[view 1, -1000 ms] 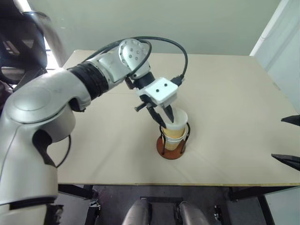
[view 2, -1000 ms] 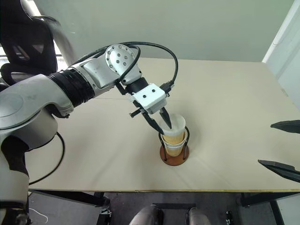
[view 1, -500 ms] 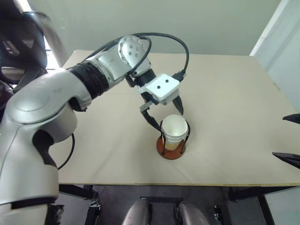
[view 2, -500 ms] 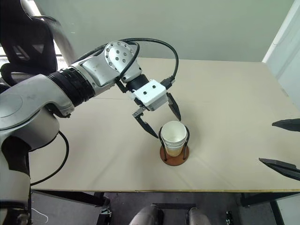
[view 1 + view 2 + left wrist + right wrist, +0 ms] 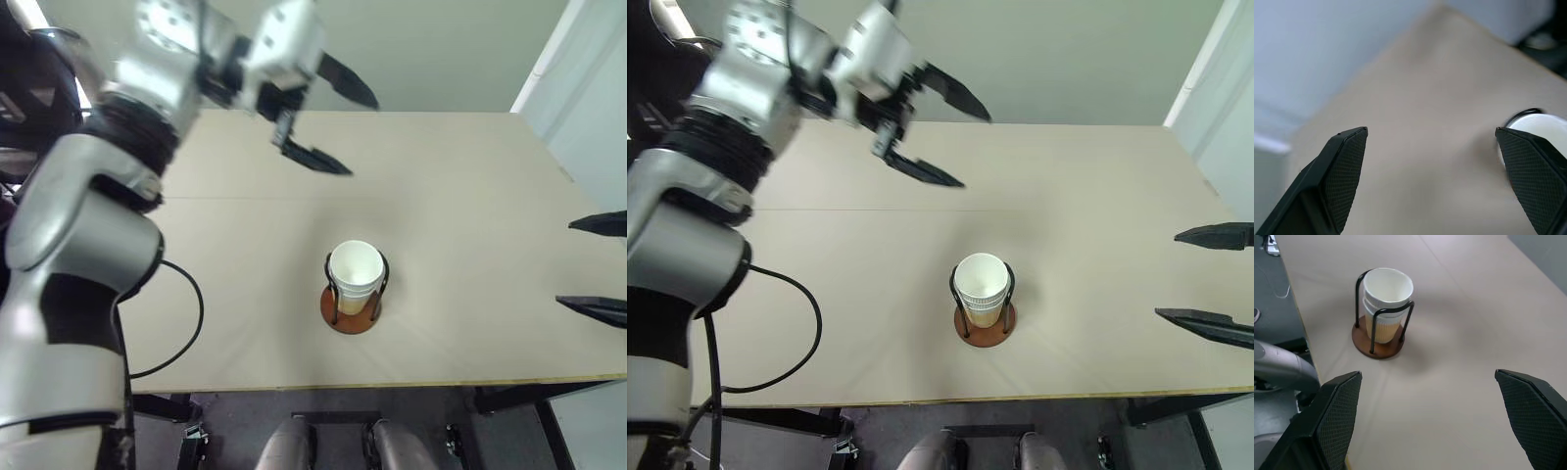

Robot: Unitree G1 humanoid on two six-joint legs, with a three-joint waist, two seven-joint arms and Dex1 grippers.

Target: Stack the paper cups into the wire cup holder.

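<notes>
Three small tapered paper cups (image 5: 355, 276), white inside with outer walls white above and tan-yellow below, sit nested one in another in the wire cup holder (image 5: 349, 311), a round reddish-brown wooden disc with two upright black wire loops, on the pale beige table (image 5: 470, 176). In the head views the left gripper (image 5: 333, 122) hangs high over the far part of the table, its two black fingers spread wide with nothing between them; the stack stands well apart from it, nearer the front edge and slightly toward the robot's right. The right gripper (image 5: 1210, 277) reaches in from the right edge, its two fingers also spread wide and empty, and the holder lies well to its left on the table.

In the left wrist view, the left gripper's fingers (image 5: 1342, 171) stand far apart over bare tabletop, and the white rim of the top cup with a bit of black wire shows just beside one fingertip.

In the right wrist view, the right gripper's fingers (image 5: 1334, 416) are wide apart and hold nothing; the holder with its stacked cups stands upright ahead of them, near the table edge, clear of both fingers.
</notes>
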